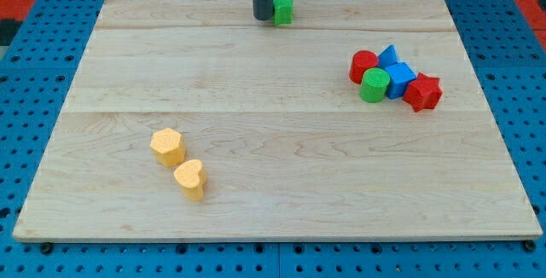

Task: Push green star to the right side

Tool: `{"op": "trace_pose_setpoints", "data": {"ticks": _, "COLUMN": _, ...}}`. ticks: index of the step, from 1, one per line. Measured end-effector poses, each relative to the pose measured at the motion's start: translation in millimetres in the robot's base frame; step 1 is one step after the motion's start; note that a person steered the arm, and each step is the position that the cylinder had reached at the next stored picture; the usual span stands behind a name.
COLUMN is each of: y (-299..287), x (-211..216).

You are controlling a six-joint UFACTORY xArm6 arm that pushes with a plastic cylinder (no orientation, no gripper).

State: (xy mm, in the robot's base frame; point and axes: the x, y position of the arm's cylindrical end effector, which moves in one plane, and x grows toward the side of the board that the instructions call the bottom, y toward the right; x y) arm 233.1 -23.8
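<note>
The green star (pixel 283 9) lies at the view's top centre of the wooden board (pixel 273 141), close to the top edge. My tip (pixel 262 17) stands right against its left side, touching or nearly touching it. The rod partly hides the star's left edge.
A cluster sits at the view's right: a red cylinder (pixel 363 66), a blue triangle (pixel 389 55), a green cylinder (pixel 373 85), a blue cube (pixel 399 80) and a red star (pixel 423 92). A yellow hexagon (pixel 168 146) and a yellow heart (pixel 190 178) lie at the lower left.
</note>
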Motion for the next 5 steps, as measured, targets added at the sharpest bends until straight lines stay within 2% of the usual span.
{"op": "trace_pose_setpoints", "data": {"ticks": 2, "y": 19.3, "x": -13.1}}
{"op": "trace_pose_setpoints", "data": {"ticks": 3, "y": 89.9, "x": -9.4}}
{"op": "trace_pose_setpoints", "data": {"ticks": 4, "y": 140.4, "x": 5.5}}
{"op": "trace_pose_setpoints", "data": {"ticks": 5, "y": 128.7, "x": 30.5}}
